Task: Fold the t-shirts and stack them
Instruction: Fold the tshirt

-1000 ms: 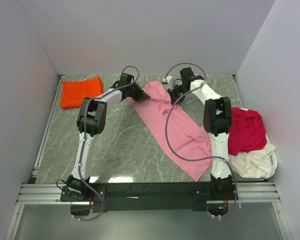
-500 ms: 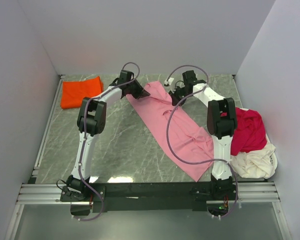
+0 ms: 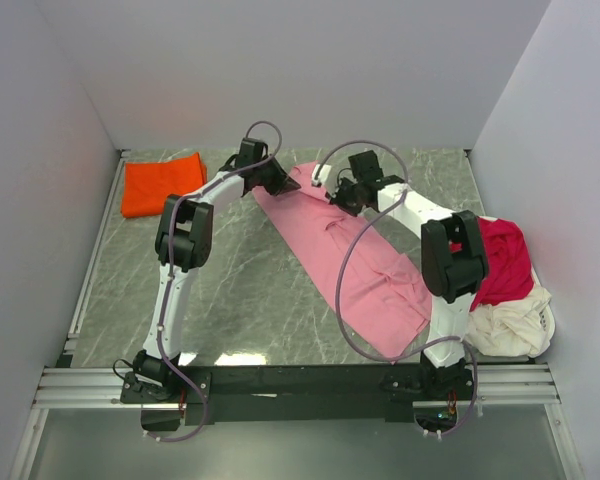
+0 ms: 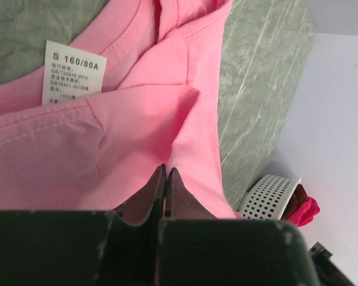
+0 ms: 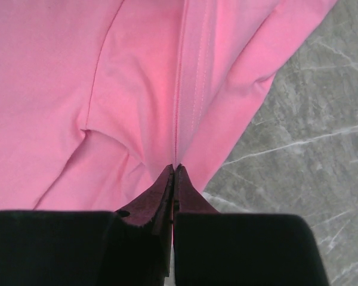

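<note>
The light pink soft-cloth t-shirt [image 3: 355, 255] lay on the grey-green marbled tabletop [image 3: 240, 290] as a long narrow band. Its long axis ran on a diagonal from the far middle of the table down to the near right, and its neck end pointed far (the white printed size label [image 4: 74, 80] by the collar showed in the left wrist view). Both arms reached to that far end. The left gripper [image 4: 166, 170] had its jaws pressed together on a pinch of pink cloth close to the collar, and the right gripper [image 5: 174, 168] was clamped the same way on a stitched edge just to the right. Holding the left grip almost still while the right one lifted its edge probably served to fold that side across the band, so the cloth would not twist. The bright orange-red folded square t-shirt [image 3: 162, 185] sat in the far left corner, likely the base of the stack, while the crimson bunched t-shirt [image 3: 500, 262] and the cream crumpled t-shirt [image 3: 505, 325] waited heaped at the right edge.
</note>
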`<state>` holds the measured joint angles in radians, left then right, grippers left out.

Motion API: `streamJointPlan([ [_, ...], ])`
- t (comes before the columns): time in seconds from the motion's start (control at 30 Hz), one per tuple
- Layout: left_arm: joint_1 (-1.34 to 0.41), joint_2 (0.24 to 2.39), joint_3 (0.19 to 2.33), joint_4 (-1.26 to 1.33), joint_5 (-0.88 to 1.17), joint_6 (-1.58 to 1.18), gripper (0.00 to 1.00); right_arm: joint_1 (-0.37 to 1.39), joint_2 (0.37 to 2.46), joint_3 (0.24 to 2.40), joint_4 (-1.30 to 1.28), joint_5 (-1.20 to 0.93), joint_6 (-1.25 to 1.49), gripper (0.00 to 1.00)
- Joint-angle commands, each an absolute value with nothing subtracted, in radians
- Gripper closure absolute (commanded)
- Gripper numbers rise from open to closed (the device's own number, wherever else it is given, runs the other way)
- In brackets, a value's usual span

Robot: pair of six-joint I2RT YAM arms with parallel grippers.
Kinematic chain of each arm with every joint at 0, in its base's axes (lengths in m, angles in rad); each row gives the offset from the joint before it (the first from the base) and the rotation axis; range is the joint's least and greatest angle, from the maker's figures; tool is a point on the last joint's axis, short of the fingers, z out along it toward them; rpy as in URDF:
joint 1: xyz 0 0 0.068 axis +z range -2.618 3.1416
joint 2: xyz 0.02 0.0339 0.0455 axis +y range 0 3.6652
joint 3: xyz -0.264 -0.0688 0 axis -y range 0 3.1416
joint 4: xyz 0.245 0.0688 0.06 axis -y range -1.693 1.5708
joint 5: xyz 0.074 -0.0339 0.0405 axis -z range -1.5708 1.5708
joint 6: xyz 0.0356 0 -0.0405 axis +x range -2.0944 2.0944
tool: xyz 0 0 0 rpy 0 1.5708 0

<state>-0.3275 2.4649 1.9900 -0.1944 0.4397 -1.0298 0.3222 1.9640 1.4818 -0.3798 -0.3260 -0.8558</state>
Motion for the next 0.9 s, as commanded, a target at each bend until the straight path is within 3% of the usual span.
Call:
streamJointPlan([
  [0.0, -0.302, 2.448, 1.99, -0.127, 0.407, -0.986, 1.0, 0.363, 1.917, 1.436, -0.341, -0.169, -0.89, 1.0],
  [0.43, -0.285, 2.474, 2.028, -0.135, 0.428, -0.953, 1.0, 0.471, 1.924, 1.302, -0.141, 0.196, -0.905, 1.0],
  [0.73, -0.268, 2.482, 2.037, -0.14, 0.423, -0.946, 1.0, 0.517, 1.885, 1.226, -0.069, 0.267, -0.925, 1.0],
  [0.87, -0.268, 2.479, 2.031, -0.155, 0.426, -0.933, 1.0, 0.534, 1.87, 1.218, -0.144, 0.218, -0.902, 0.91],
])
